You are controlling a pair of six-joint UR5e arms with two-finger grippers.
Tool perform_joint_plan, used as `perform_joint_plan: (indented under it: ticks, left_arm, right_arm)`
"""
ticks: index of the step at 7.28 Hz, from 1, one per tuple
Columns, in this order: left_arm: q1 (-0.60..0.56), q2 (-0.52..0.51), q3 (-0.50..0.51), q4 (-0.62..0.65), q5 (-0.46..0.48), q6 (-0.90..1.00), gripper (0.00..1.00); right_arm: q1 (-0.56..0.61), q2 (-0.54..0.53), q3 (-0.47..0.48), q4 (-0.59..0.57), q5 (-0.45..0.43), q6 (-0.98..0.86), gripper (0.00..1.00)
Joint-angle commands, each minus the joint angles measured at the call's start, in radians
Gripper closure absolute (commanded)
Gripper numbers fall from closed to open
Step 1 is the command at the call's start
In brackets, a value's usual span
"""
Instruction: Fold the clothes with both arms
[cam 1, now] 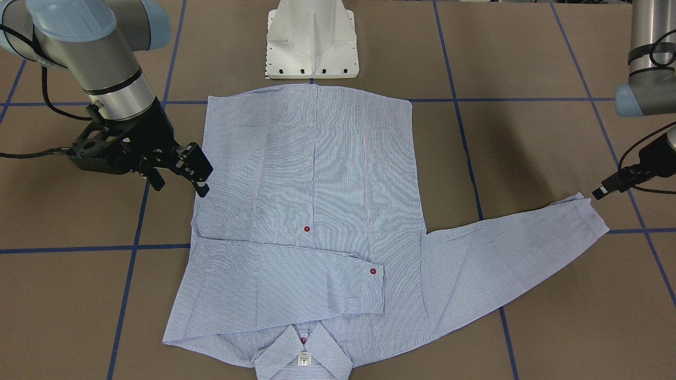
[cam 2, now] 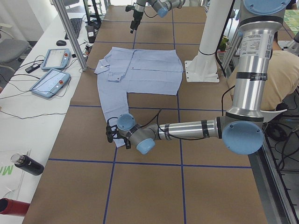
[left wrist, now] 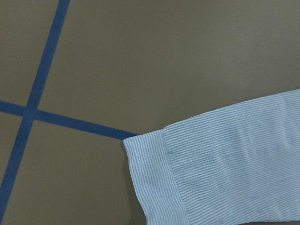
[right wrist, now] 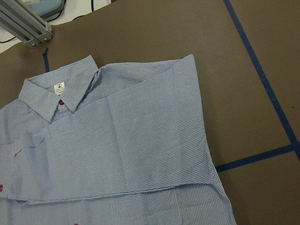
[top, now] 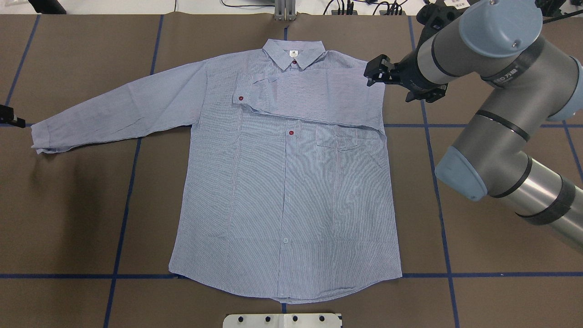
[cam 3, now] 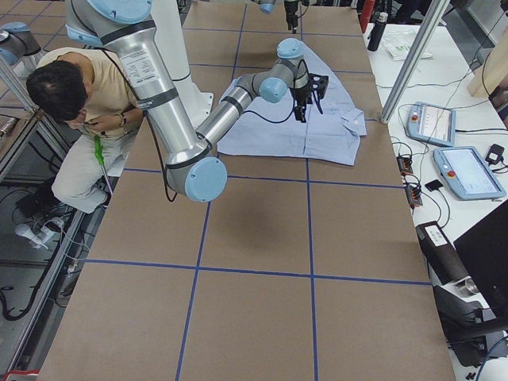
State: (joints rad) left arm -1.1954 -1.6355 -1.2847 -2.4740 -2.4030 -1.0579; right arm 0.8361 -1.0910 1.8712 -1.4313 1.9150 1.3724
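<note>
A: Where does the shirt (top: 282, 182) lie?

B: Flat and front up on the brown table (top: 478, 273). Its collar (top: 294, 51) is on the far side and its hem is near the white pedestal base (cam 1: 311, 42). The folded sleeve (top: 314, 98) crosses the chest, and the outstretched sleeve (top: 118, 114) reaches toward the robot's left.

A: And the grippers?

B: The right gripper (cam 1: 178, 183) hangs over the shirt's right edge near the shoulder, jaws apart and holding nothing. The left gripper (cam 1: 602, 191) sits just beside the cuff (left wrist: 154, 178); its jaws are open.

A: Anything around?

B: Two tablets (cam 2: 49, 81) lie on a side bench, and a seated person (cam 3: 87, 87) is behind the robot.
</note>
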Motion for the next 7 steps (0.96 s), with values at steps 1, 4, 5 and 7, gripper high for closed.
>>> perform_joint_plan:
  ticks: [1, 4, 5, 7]
  left_arm:
    - [0.026, 0.000, 0.041, -0.049, -0.004, -0.057, 0.01]
    - [0.039, -0.021, 0.054, -0.049, -0.002, -0.070, 0.03]
    - [0.037, -0.030, 0.057, -0.051, -0.001, -0.068, 0.03]
    - [0.039, -0.052, 0.079, -0.051, 0.001, -0.068, 0.11]
  right_arm:
    - [-0.002, -0.001, 0.000, 0.000, -0.005, -0.003, 0.00]
    - [-0.002, -0.001, 0.002, 0.000, -0.010, -0.006, 0.00]
    - [-0.002, -0.003, 0.000, 0.000, -0.011, -0.004, 0.00]
    - [-0.002, -0.006, -0.006, 0.000, -0.011, -0.009, 0.00]
